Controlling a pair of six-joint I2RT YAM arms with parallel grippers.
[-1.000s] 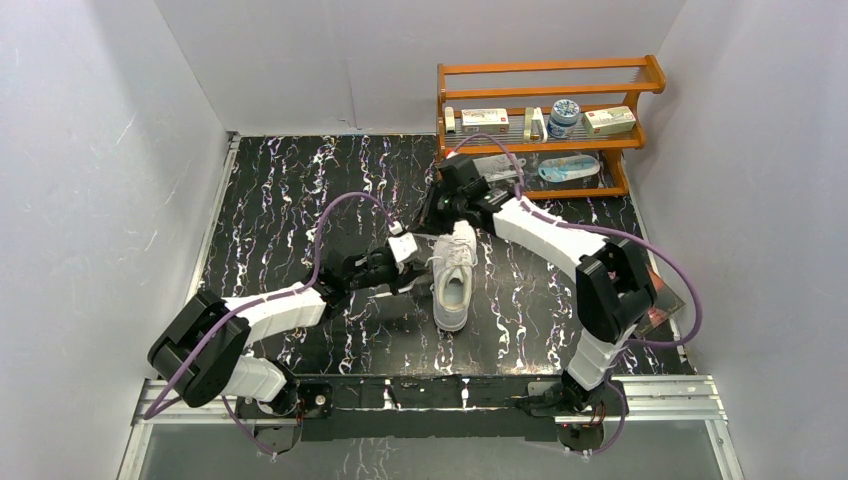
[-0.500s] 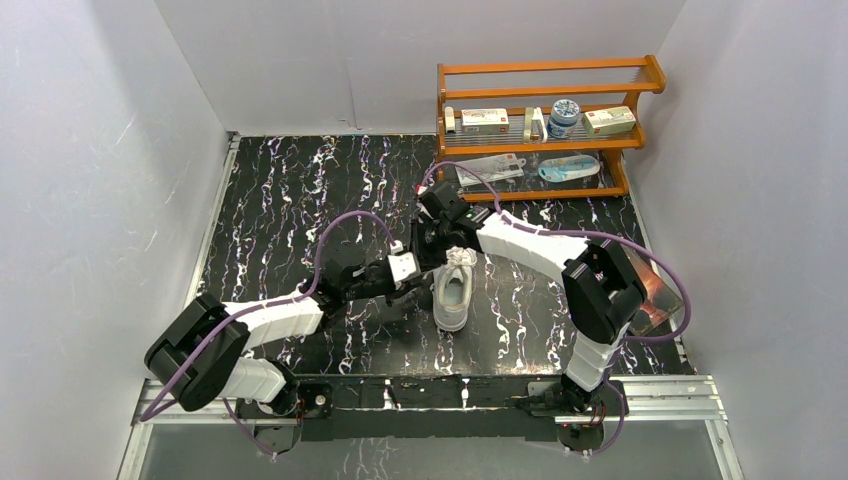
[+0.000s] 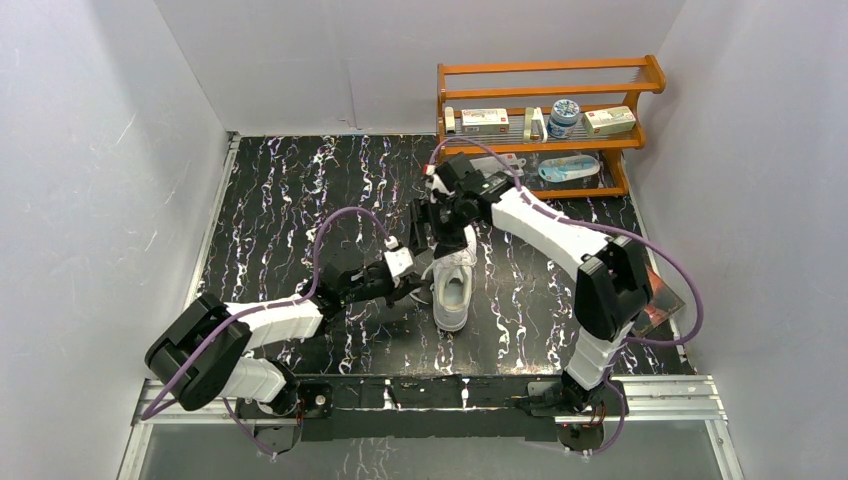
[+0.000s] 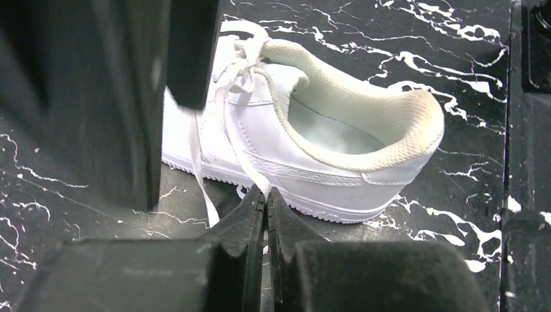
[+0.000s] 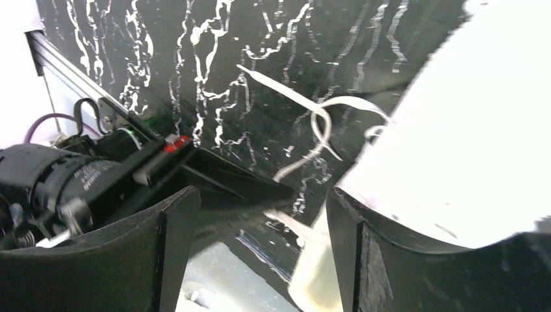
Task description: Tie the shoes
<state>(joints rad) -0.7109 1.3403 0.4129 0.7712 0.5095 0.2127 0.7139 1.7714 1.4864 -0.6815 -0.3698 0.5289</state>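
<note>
At centre of black marbled desk (image 3: pixel 290 190): all-white low-top sneaker (image 3: pixel 452 290), light, stable. Thin white lace (image 4: pixel 245 159) soft, slippery; grip near tip. Left gripper (image 4: pixel 266 195) pinches lace; right gripper (image 5: pixel 260 195) wide, near toe.

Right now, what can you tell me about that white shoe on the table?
The shoe is a single all-white low-top sneaker with a smooth, leather-like upper, a padded fabric collar and a white sole. It stands upright on the black marbled table, heel toward the arms' bases. Its thin laces are untied and trail down one side. The left end effector is shut on one of them beside the sole. The right end effector is open over the front end.
</note>
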